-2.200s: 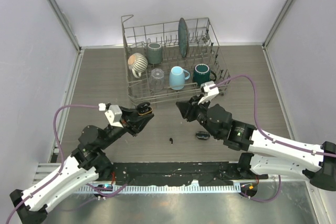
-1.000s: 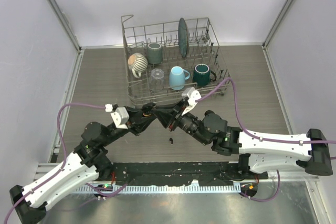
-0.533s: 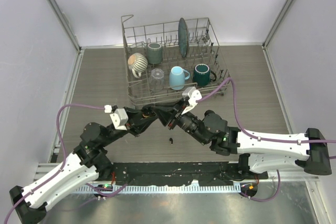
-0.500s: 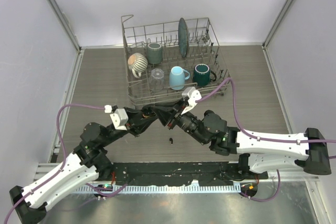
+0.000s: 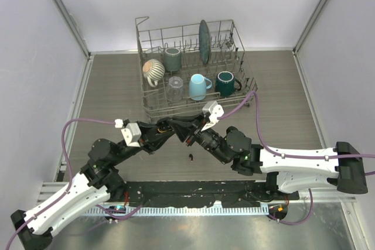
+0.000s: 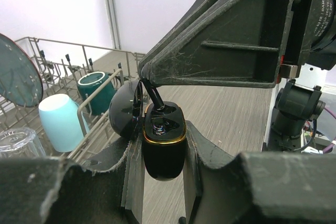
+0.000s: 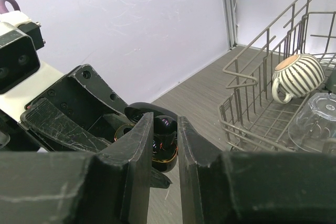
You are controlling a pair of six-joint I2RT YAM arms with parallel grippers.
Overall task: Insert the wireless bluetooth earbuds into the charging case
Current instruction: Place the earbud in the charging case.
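**Earbud pinched at the mouth of the open case**

Gripping the charging case (image 6: 164, 162) with the left gripper (image 6: 161, 141), jaws pressed tight against its two sides. Holding it upright, gold rim on top, lid (image 6: 125, 116) swung back on its hinge. Raised clear of the table (image 5: 117, 92), just in front of the dish rack (image 5: 140, 51).

Pinching one earbud (image 7: 165, 126) with the right gripper (image 7: 164, 129), jaws drawn in to a narrow gap and closed on the small glossy black piece. Reaching in from the upper right in the left wrist view, fingertips directly over the case opening. Touching the case with the earbud's lower end, down at or just inside the gold rim. Cannot tell whether fully seated in its socket.

Meeting tip to tip in the top view, both grippers above bare table between the rack and the arm bases.

Lying loose on the table, a second earbud (image 5: 191, 157), near the two grippers on the side toward the bases and apart from both.

In the rack: a striped mug (image 5: 154, 70), a grey mug (image 5: 171, 58), a clear glass (image 5: 175, 85), a light blue mug (image 5: 199, 86), a dark green mug (image 5: 225, 82). Standing on edge behind them, a dark plate (image 5: 204, 41).
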